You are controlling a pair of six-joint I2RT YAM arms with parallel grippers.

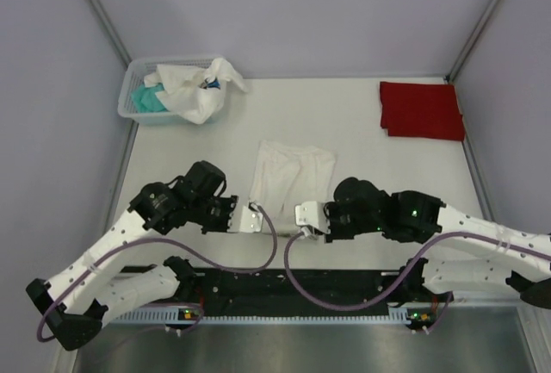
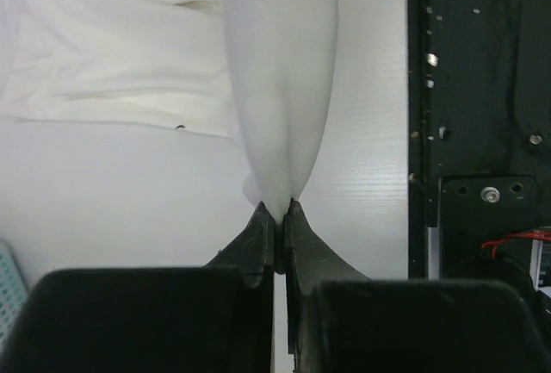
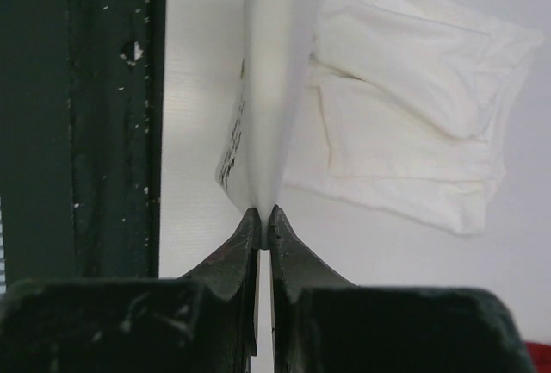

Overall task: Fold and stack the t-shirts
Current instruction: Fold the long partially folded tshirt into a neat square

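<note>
The left tool and right tool each pinch tight on the white t-shirt lying on the desk. Only the overhead view shows the whole folded red t-shirt.

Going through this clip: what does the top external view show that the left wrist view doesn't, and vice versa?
Only top external: the folded red t-shirt, the right tool, and crumpled cloth in the basket. Only left wrist: a close look at the left tool pinched shut on a lifted fold. Both: the white t-shirt on the table.
</note>
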